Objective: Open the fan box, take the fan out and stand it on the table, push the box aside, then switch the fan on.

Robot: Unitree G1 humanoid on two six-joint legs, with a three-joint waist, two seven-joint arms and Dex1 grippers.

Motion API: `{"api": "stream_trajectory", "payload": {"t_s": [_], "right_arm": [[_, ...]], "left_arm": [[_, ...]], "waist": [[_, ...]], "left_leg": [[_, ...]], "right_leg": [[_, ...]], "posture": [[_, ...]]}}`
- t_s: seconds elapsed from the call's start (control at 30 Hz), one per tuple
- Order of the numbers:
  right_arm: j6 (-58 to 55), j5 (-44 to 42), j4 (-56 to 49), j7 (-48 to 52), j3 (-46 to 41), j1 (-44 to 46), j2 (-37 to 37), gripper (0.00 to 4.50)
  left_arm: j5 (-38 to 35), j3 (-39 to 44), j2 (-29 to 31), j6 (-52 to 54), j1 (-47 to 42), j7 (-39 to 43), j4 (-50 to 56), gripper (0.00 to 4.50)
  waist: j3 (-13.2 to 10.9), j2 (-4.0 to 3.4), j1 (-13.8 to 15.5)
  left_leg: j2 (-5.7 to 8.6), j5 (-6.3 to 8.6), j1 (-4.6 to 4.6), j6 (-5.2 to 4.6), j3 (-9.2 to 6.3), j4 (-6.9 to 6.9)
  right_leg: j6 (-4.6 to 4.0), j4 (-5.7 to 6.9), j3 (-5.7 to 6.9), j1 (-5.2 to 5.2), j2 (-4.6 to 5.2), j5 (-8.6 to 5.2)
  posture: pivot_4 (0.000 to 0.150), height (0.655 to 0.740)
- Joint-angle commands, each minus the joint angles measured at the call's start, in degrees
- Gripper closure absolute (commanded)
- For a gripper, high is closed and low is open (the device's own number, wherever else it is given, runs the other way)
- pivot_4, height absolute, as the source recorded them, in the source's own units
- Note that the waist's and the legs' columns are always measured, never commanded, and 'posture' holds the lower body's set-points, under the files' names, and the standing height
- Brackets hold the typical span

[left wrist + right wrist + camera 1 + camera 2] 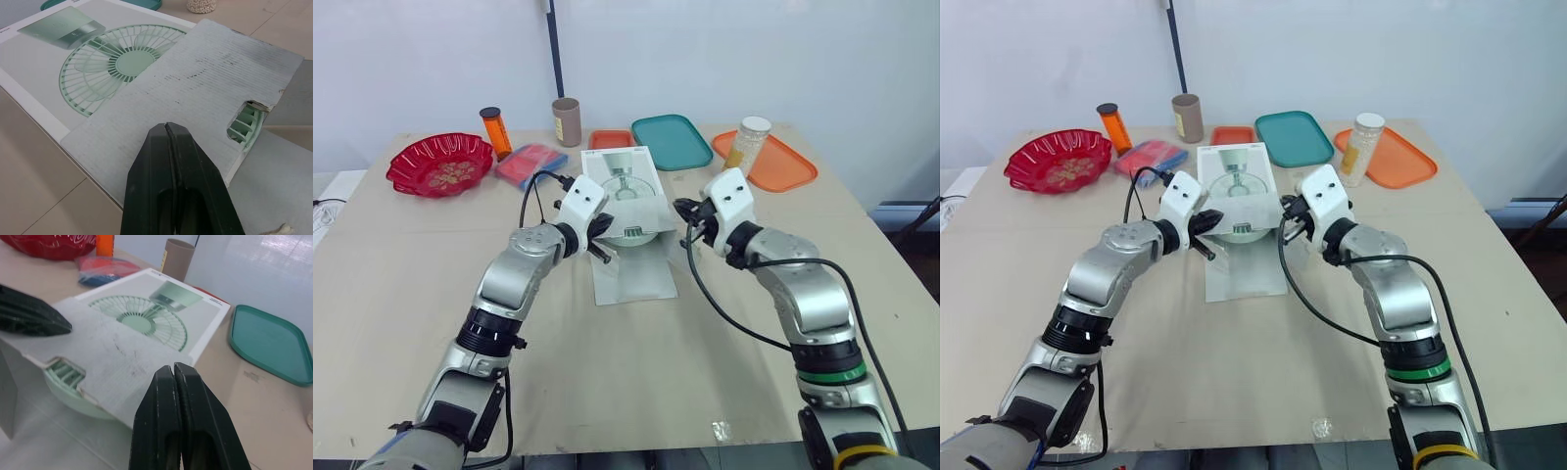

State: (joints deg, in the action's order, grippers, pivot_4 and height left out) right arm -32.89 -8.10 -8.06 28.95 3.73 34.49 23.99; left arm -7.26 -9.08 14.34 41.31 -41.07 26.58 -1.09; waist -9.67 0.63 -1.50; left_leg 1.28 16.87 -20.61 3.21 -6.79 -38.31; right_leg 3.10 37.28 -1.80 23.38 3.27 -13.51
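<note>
Cardboard flap lies folded back over the fan box at mid-frame; the fan sits inside, nothing else done. Left gripper and right gripper are both clenched.

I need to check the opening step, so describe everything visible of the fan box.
The fan box is flat white cardboard, lying on the table, with a pale green print on top. Its near end is open: a grey flap is folded back over the top, and the green fan peeks out beneath. The left claw and right claw, both shut, sit at the flap's edges.
</note>
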Motion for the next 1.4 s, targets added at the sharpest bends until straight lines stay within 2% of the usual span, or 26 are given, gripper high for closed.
{"api": "stream_trajectory", "payload": {"t_s": [0.03, 0.33, 0.63, 0.8, 1.07, 1.4], "right_arm": [[3.36, 0.04, 4.84, 0.59, 0.90, 3.56, -2.07, 4.45], [6.52, 1.98, 19.55, 1.12, 2.89, 9.14, -6.68, 4.45], [6.81, 3.13, 23.27, 1.74, 3.98, 9.99, -8.18, 4.45], [7.21, 3.30, 24.19, 2.30, 4.36, 10.19, -8.85, 4.45], [7.19, 3.92, 23.96, 2.07, 4.51, 9.24, -9.93, 4.45], [7.32, 4.73, 22.91, 1.69, 4.67, 7.79, -10.51, 4.45]], "left_arm": [[-0.70, 2.59, 0.16, 0.53, -0.79, -1.16, 2.48, 4.50], [-2.49, 5.35, 1.60, 6.84, -2.06, -3.08, 11.34, 4.50], [-6.74, 5.52, 1.08, 22.59, 2.09, -5.87, 28.86, 4.50], [-9.24, 3.79, -1.54, 31.30, 6.31, -8.23, 36.09, 4.50], [-10.26, -0.41, -1.67, 32.49, 9.78, -9.28, 35.60, 4.50], [-4.49, -4.79, -1.11, 22.96, 7.05, -13.02, 27.47, 4.50]], "waist": [[0.00, 0.00, -0.01], [-0.02, 0.01, -0.49], [-0.01, 0.00, -0.93], [-0.01, 0.00, -1.14], [0.00, 0.00, -1.16], [0.01, 0.00, -1.14]], "left_leg": [[0.00, 0.00, 0.00, 0.00, 0.00, 0.00], [-0.02, -0.05, -0.05, 0.09, 0.01, 0.04], [-0.03, -0.04, -0.03, 0.07, 0.01, 0.05], [-0.04, 0.00, 0.00, 0.00, 0.00, 0.05], [-0.05, -0.01, 0.04, 0.02, 0.01, 0.07], [-0.04, -0.02, 0.08, 0.04, 0.02, 0.13]], "right_leg": [[0.00, 0.00, 0.00, 0.00, 0.00, 0.00], [-0.01, -0.01, 0.00, 0.08, 0.01, 0.01], [-0.01, 0.02, -0.01, 0.07, 0.00, 0.01], [-0.02, 0.05, -0.01, 0.04, -0.02, 0.02], [-0.04, 0.06, -0.04, 0.04, -0.03, 0.02], [-0.04, 0.05, -0.06, 0.02, -0.03, 0.03]], "posture": [[0.150, 0.7400], [0.150, 0.7400], [0.150, 0.7400], [0.150, 0.7400], [0.150, 0.7400], [0.150, 0.7400]]}}
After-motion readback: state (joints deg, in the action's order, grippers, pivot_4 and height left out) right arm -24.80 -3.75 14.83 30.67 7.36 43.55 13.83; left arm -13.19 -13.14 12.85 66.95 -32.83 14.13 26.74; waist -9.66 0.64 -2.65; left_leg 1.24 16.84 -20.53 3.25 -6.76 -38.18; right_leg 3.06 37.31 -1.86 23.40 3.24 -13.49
